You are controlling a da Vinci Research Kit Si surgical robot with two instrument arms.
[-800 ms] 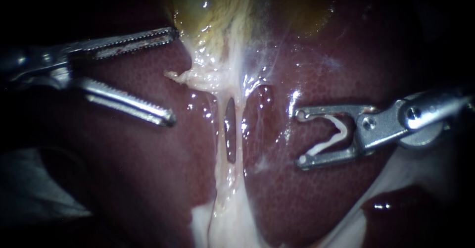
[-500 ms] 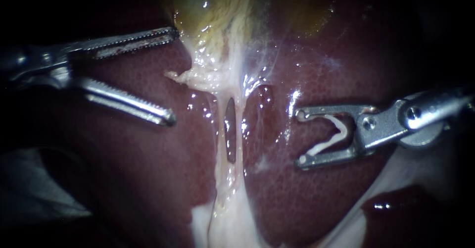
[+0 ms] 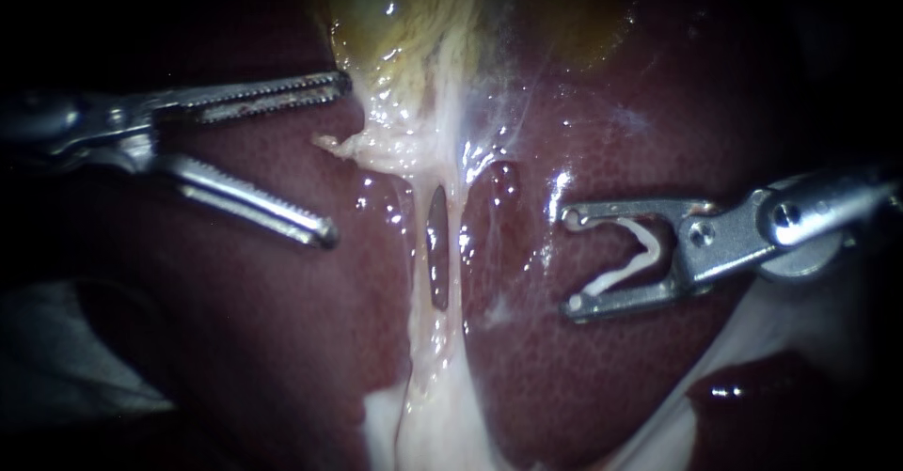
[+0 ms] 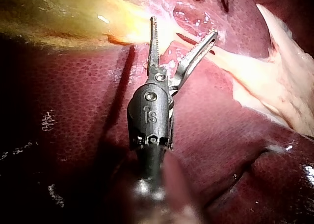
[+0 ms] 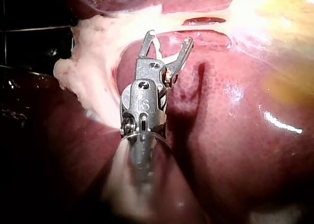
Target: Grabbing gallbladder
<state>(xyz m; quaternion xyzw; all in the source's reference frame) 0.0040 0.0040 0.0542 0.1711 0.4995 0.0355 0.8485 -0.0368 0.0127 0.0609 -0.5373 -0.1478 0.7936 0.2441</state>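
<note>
Left instrument [image 3: 335,159] with toothed steel jaws has edged forward – upper jaw tip now at the edge of the glossy yellow-green gallbladder [image 3: 395,20], jaws gaping, nothing gripped – closing looks next. Right instrument [image 3: 570,260] unmoved, jaws cradling a white bent clip [image 3: 621,274]

Light is strongest at the centre, glinting off the wet gallbladder [image 3: 395,20] and liver [image 3: 583,377], and fades to dark edges.
</note>
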